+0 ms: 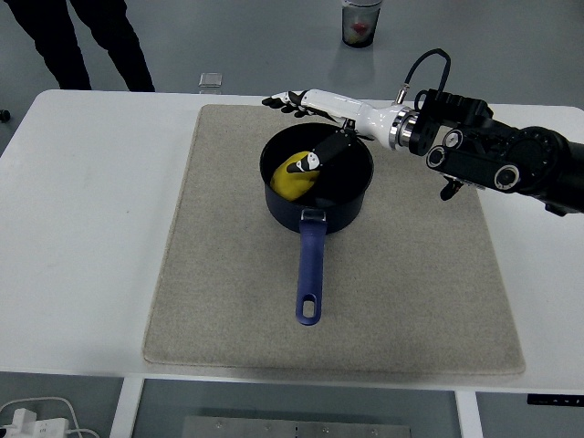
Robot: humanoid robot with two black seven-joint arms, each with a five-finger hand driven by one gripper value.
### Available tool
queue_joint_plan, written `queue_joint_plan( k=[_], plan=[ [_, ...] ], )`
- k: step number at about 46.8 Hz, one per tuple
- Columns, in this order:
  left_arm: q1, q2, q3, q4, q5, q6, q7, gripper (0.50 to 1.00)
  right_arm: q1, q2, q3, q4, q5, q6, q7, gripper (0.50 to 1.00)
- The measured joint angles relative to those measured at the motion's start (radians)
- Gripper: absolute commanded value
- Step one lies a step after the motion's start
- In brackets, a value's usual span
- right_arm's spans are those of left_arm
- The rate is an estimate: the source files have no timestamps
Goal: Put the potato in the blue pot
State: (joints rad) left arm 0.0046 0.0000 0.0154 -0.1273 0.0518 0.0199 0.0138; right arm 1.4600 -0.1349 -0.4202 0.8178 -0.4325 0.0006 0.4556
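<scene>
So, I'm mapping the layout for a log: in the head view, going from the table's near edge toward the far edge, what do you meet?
Near edge of the white table → grey mat → pot handle → blue pot with the potato inside → right robot hand → small clear container.

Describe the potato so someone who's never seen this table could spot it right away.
A grey mat covers the middle of the white table, and toward its far end stands a blue pot with its long handle pointing at the near edge. The potato lies inside it, at the left. It is the only bright yellow thing there.
</scene>
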Motion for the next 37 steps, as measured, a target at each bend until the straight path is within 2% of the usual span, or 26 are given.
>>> queue_joint_plan(
  k=[25,37],
  plan=[
    [0.0,0.0,0.0,0.0,0.0,0.0,0.0,0.996,0.008,-0.02,-0.003,0.001,0.0,0.004,-0.001,0.928],
    [0.0,0.0,0.0,0.0,0.0,0.0,0.0,0.996,0.004,-0.067,0.01,0.001,0.019,0.0,0.0,0.928]
  ],
)
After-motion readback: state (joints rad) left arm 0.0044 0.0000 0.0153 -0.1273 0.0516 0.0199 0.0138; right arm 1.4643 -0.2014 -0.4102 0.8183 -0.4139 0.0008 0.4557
